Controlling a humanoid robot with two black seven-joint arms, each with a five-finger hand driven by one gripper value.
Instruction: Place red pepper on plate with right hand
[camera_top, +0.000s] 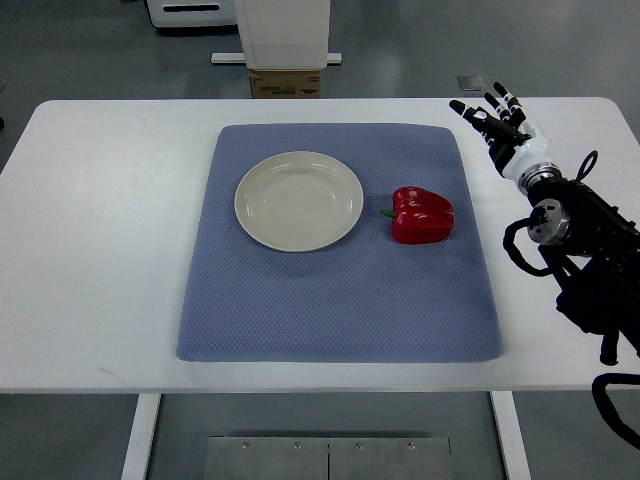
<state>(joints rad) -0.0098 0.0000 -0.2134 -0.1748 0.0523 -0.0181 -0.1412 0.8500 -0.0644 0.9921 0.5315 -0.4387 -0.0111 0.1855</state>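
A red bell pepper (422, 215) with a green stem lies on its side on the blue mat (340, 300), just right of the cream plate (298, 200). The plate holds nothing. My right hand (492, 122) hovers over the white table's far right part, beyond the mat's right edge and up-right of the pepper. Its dark fingers are spread and hold nothing. The right forearm runs down to the picture's right edge. No left arm shows.
The white table (90, 250) extends well past the mat on both sides. Beyond its far edge stand a white pedestal (282, 35) and a cardboard box (285, 84) on the grey floor.
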